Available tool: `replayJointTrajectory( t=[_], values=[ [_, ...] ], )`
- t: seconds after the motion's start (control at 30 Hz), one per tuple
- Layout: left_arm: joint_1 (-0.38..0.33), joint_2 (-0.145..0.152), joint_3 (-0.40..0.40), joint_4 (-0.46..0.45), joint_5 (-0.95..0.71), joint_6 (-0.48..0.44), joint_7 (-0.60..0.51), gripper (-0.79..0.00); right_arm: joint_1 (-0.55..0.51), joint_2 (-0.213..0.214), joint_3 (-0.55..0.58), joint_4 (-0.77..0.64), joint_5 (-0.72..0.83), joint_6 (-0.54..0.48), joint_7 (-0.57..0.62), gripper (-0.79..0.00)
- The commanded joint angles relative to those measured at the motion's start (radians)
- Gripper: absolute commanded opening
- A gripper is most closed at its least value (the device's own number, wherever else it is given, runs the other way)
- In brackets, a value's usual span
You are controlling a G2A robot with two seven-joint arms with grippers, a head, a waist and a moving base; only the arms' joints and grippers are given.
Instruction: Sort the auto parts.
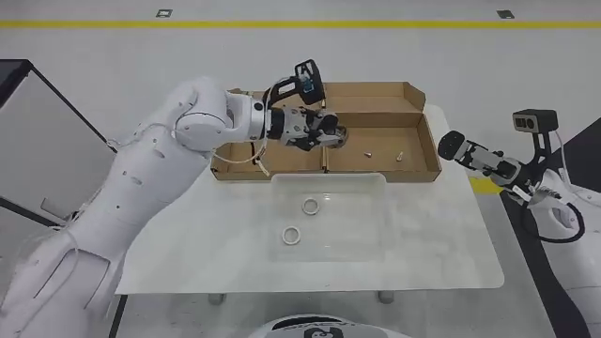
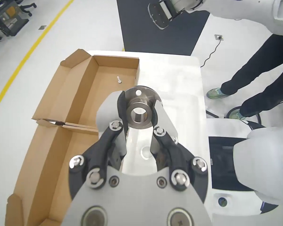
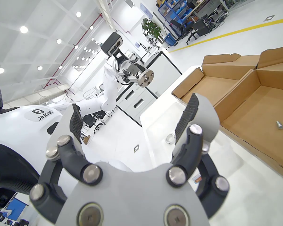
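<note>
My left claw [image 2: 138, 118] clamps a steel flange [image 2: 141, 99], held above the cardboard box [image 2: 68, 90], apparently for sorting; my right claw [image 3: 133, 112] hangs spread apart.

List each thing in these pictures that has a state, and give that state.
Left gripper, shut on the metal flange.
Right gripper, open, empty.
Cardboard box, open, flaps spread.
Clear tray, holds two white rings.
Two bolts, lying in the cardboard box.
</note>
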State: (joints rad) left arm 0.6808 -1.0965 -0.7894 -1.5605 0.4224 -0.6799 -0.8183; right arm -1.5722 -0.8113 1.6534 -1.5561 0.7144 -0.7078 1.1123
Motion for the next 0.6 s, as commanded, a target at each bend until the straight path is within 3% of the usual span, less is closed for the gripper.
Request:
replayJointTrajectory(
  t=[0.0, 0.57],
  values=[
    [-0.014, -0.009, 0.018, 0.015, 0.012, 0.000, 0.021, -0.785, 0.000, 0.000, 0.000, 0.000, 0.000, 0.000, 0.000, 0.000],
    [-0.017, -0.012, 0.021, 0.013, 0.010, -0.015, 0.044, -0.785, 0.000, 0.000, 0.000, 0.000, 0.000, 0.000, 0.000, 0.000]
  ],
)
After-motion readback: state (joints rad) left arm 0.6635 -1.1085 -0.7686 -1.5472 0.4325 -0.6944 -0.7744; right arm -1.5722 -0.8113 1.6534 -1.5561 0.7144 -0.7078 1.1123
